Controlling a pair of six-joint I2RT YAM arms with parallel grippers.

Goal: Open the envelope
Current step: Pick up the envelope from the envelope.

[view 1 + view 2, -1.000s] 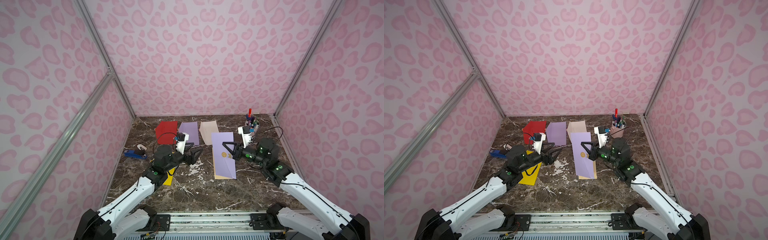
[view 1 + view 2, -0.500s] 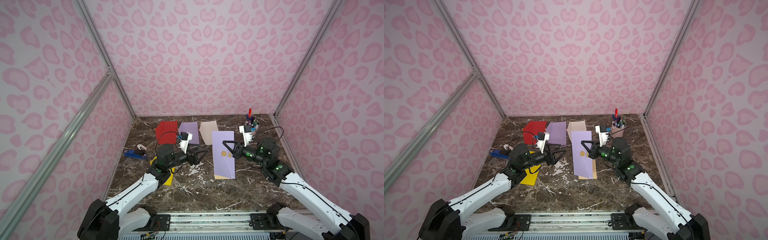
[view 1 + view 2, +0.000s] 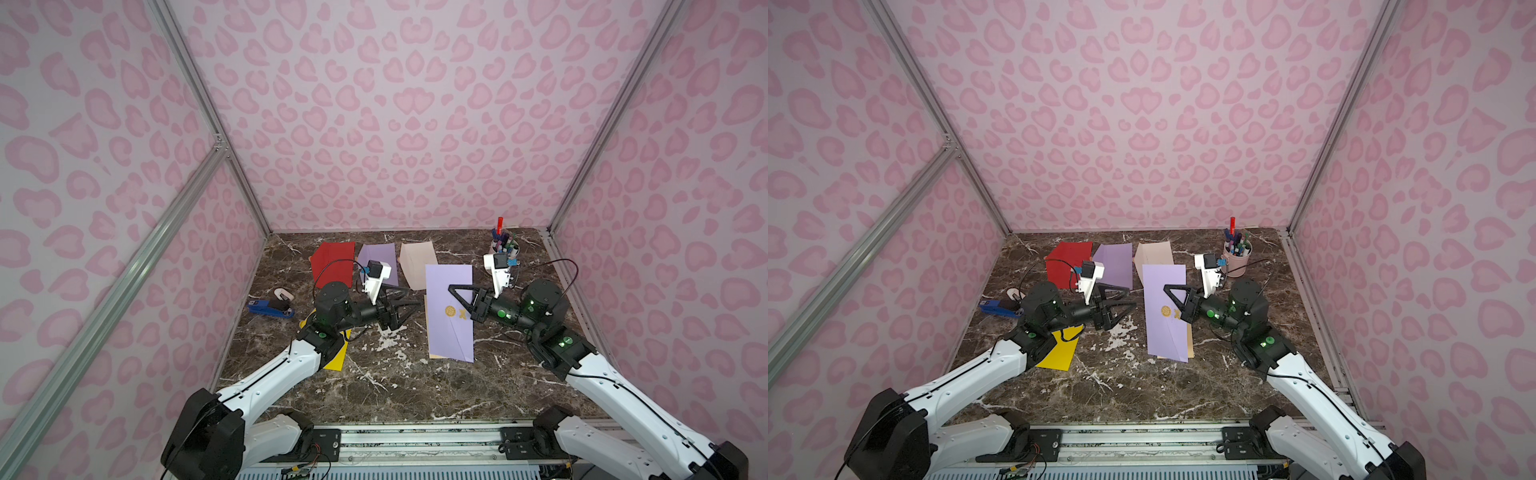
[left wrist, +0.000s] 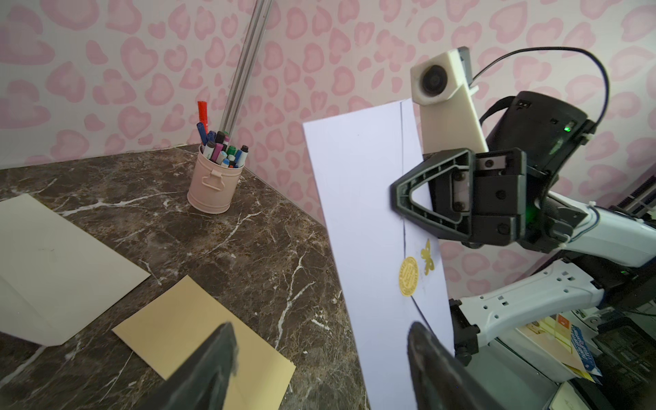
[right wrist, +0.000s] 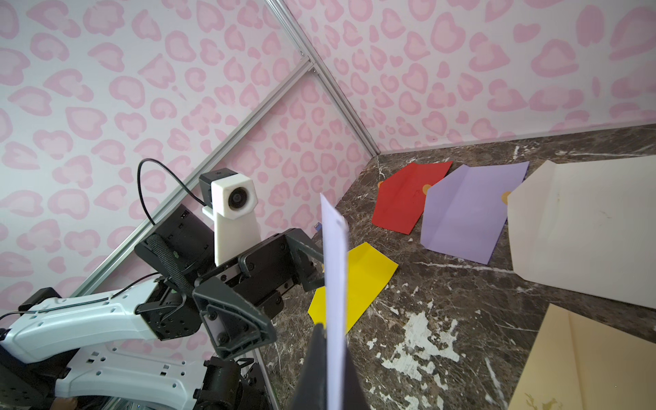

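Near the bench's left edge lie a blue stapler point(image 3: 269, 308) and a small white object point(image 3: 284, 294) just behind it. A yellow envelope point(image 3: 1059, 353) lies flat, partly under the left arm. Along the back edge, a red envelope point(image 3: 331, 259), a second lilac envelope point(image 3: 377, 254) and a cream envelope point(image 3: 415, 259) lie side by side.

The left tool point(image 3: 409, 309) hangs over the middle of the bench with its jaws spread and nothing between them. It points at the left long edge of the lilac envelope point(image 3: 449, 328). In both top views a thin gap shows between them.

The lilac envelope is lifted over the right-centre of the bench, above a tan envelope point(image 4: 198, 337) that lies flat. In the right wrist view it rises edge-on point(image 5: 335, 284). Its flap lies flat, and a round gold sticker point(image 4: 408, 277) sits on the flap line with a gold motif beside it. Whether its lower end touches the bench cannot be told.

The right tool point(image 3: 459, 295) is clenched on the envelope's right long edge, above the sticker. A pink pen pot point(image 3: 1237, 262) full of markers stands in the back right corner.
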